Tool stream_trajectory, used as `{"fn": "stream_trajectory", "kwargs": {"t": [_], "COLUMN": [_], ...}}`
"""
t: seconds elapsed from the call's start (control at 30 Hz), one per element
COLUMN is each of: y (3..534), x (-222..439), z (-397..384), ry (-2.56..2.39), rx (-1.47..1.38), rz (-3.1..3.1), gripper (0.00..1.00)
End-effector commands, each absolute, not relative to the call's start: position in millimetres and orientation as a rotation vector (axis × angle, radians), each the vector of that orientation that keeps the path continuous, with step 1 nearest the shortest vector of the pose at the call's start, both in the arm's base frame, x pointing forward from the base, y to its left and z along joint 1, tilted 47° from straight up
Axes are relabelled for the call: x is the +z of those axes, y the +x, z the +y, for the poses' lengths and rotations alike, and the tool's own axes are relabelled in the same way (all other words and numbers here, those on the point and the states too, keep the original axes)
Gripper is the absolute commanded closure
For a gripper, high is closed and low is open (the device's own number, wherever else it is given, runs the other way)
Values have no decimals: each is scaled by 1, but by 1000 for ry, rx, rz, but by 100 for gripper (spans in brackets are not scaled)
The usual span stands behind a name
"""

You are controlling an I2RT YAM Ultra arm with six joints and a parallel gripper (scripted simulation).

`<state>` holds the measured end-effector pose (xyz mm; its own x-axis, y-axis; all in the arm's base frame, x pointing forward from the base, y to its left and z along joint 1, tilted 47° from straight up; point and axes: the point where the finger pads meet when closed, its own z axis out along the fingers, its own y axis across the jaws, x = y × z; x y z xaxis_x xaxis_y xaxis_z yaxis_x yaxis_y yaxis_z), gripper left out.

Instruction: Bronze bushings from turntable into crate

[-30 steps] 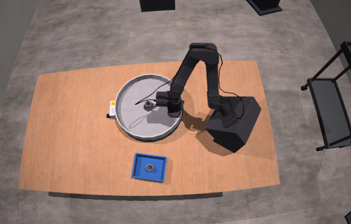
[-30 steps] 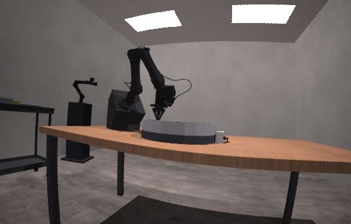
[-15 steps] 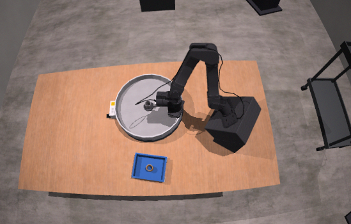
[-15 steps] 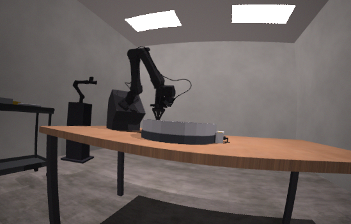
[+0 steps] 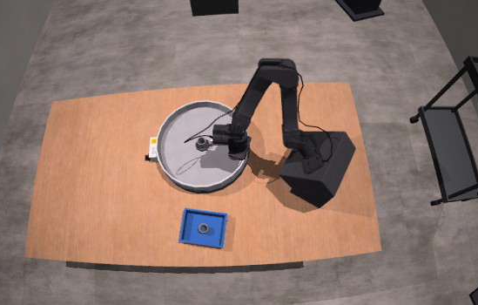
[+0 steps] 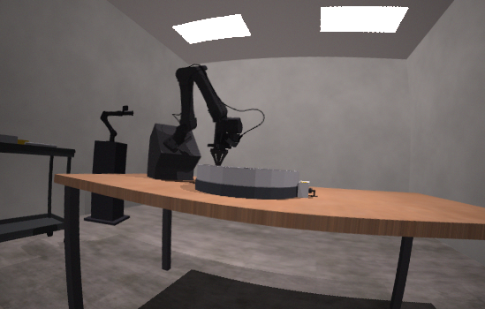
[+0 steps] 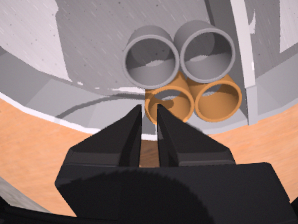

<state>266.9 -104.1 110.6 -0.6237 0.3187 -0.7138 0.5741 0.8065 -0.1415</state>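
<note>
In the wrist view, two steel bushings (image 7: 152, 58) (image 7: 206, 51) and two bronze bushings (image 7: 169, 103) (image 7: 218, 99) stand touching in a cluster on the grey turntable (image 7: 100, 23), near its rim. My gripper (image 7: 149, 111) hovers just above the nearer bronze bushing. Its fingers are nearly together with a thin gap and hold nothing. From the side, the gripper (image 6: 219, 162) points down just above the turntable (image 6: 247, 181). From above, the cluster (image 5: 203, 143) is hidden under the gripper. Another bronze bushing lies in the blue crate (image 5: 191, 235).
The turntable has a raised rim, and a small white and yellow unit (image 5: 152, 148) sits at its left side. The arm's dark base block (image 5: 318, 172) stands right of the turntable. A black cart (image 5: 460, 144) stands off the table to the right.
</note>
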Motion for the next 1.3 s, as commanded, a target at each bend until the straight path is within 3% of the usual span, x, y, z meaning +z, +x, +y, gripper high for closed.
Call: {"fn": "stream_trajectory", "kwargs": {"t": [0.0, 1.27], "y": [269, 276], "x": [119, 103], "z": [-104, -110], "ry": [651, 645], "rx": [-456, -457], "rz": [2256, 2264], "gripper": [87, 87]}}
